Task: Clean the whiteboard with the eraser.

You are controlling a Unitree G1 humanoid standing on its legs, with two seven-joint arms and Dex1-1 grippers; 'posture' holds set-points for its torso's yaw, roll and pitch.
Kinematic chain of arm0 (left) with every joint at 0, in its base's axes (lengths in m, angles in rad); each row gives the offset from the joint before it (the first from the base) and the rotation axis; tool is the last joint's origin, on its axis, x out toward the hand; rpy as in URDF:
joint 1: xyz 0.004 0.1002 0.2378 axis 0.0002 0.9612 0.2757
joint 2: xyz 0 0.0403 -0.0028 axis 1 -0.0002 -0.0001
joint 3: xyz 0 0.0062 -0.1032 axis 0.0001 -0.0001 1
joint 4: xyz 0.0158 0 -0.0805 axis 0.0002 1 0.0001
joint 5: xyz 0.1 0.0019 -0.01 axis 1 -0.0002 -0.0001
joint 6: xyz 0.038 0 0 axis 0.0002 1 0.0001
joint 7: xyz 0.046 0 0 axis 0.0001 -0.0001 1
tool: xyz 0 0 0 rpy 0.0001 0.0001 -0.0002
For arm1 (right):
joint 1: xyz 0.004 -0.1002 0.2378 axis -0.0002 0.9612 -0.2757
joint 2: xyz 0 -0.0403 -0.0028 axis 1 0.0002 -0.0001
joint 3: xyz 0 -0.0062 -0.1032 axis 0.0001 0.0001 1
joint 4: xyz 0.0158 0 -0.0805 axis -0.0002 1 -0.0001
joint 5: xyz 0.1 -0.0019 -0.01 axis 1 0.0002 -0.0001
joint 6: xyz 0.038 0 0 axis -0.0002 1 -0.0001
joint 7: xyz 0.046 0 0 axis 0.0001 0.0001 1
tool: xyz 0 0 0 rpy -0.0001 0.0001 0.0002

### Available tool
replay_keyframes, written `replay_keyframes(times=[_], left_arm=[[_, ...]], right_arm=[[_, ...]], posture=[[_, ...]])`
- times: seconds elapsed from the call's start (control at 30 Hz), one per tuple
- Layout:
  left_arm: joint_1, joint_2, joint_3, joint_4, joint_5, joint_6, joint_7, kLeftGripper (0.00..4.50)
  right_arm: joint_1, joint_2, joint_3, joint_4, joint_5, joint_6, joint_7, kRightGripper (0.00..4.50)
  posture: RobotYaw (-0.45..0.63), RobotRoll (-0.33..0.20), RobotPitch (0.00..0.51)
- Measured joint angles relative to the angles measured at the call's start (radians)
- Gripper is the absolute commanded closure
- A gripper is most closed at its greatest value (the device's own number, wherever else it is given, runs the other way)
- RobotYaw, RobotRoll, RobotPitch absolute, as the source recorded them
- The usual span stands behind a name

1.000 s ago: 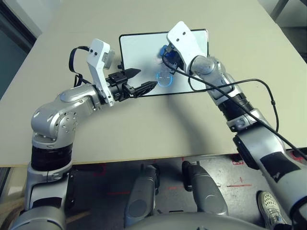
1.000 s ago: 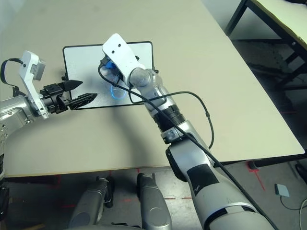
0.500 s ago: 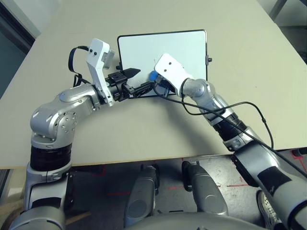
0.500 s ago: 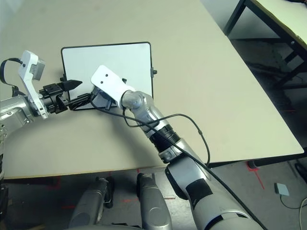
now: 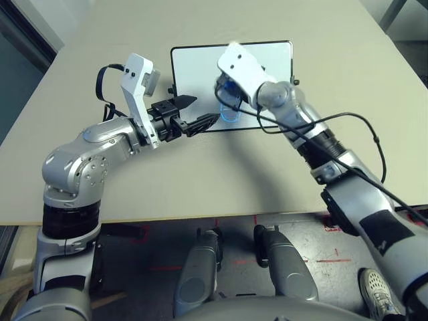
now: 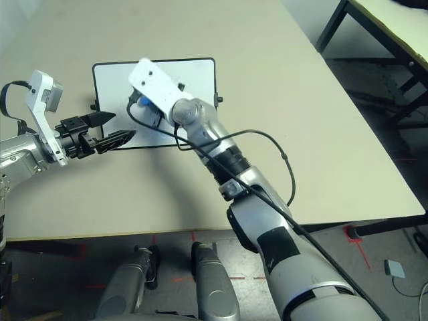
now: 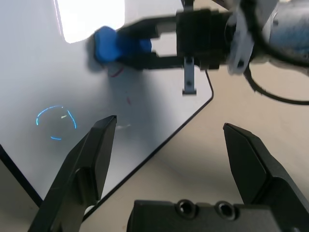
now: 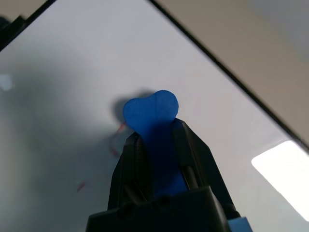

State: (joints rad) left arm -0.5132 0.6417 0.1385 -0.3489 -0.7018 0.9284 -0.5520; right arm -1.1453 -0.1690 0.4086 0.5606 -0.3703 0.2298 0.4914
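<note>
Background: pale bench (image 5: 147, 190) over a grey floor with red tape marks, the whiteboard (image 5: 200, 73) lying flat on it
Right end effector (image 8: 159, 159): closed down on the eraser (image 8: 157, 113), a finger at either side of the blue block
Left end effector (image 7: 166, 150): fingers spread wide, nothing between them, poised by the board's near left part
Eraser: over the whiteboard, its rounded end sticking out past the fingertips (whether it presses on the surface, I cannot tell)
Red marks (image 8: 116, 140): a short curved stroke close beside the eraser, plus a small fleck a little apart
Light-blue circle (image 7: 57, 123): a broken ring on the board, perhaps only a reflection
Done: most of the visible board looks white, so the wiping seems well along
Left: those red remnants; a few more strokes over them would probably finish it
</note>
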Motion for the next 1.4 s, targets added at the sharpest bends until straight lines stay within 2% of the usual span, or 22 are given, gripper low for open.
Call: replay_keyframes(times=[0.1,0.3,0.47,0.6,0.83,0.93,1.03,1.3,1.4], left_arm=[[0.0,0.0,0.0,0.0,-0.001,0.0,0.003,0.0],[0.001,-0.001,0.0,-0.002,-0.004,0.0,0.008,0.0],[0.001,-0.001,0.0,-0.003,-0.004,0.0,0.008,0.0],[0.0,-0.001,-0.001,-0.003,-0.004,0.0,0.008,0.0],[-0.001,-0.001,-0.001,-0.003,-0.005,0.0,0.007,0.0],[-0.001,-0.001,-0.001,-0.003,-0.005,0.0,0.008,0.0],[-0.001,-0.002,-0.001,-0.003,-0.005,0.0,0.009,0.0],[-0.001,-0.006,-0.001,-0.005,-0.006,0.001,0.011,0.0],[-0.001,-0.007,-0.001,-0.005,-0.007,0.002,0.011,0.0]], right_arm=[[0.002,0.01,0.0,-0.008,0.0,-0.014,-0.003,3.7],[0.137,0.012,0.039,-0.135,-0.024,-0.011,0.04,3.7],[0.2,0.011,0.071,-0.182,-0.039,0.017,0.087,3.7],[0.193,0.01,0.071,-0.169,-0.041,0.028,0.086,3.7],[0.07,0.01,0.017,-0.046,-0.039,0.031,-0.012,3.7],[0.049,0.008,-0.006,-0.019,-0.039,0.014,-0.041,3.7],[0.057,0.013,-0.003,-0.028,-0.039,-0.005,-0.04,3.7],[0.176,0.009,0.053,-0.168,-0.064,0.015,0.048,3.7],[0.181,0.009,0.059,-0.177,-0.07,0.021,0.057,3.7]], posture=[[0.13,0.0,0.236],[0.13,0.0,0.238],[0.12,0.0,0.239],[0.12,0.0,0.241],[0.12,0.0,0.242],[0.12,0.0,0.243],[0.13,0.0,0.244],[0.12,0.0,0.248],[0.12,0.0,0.248]])
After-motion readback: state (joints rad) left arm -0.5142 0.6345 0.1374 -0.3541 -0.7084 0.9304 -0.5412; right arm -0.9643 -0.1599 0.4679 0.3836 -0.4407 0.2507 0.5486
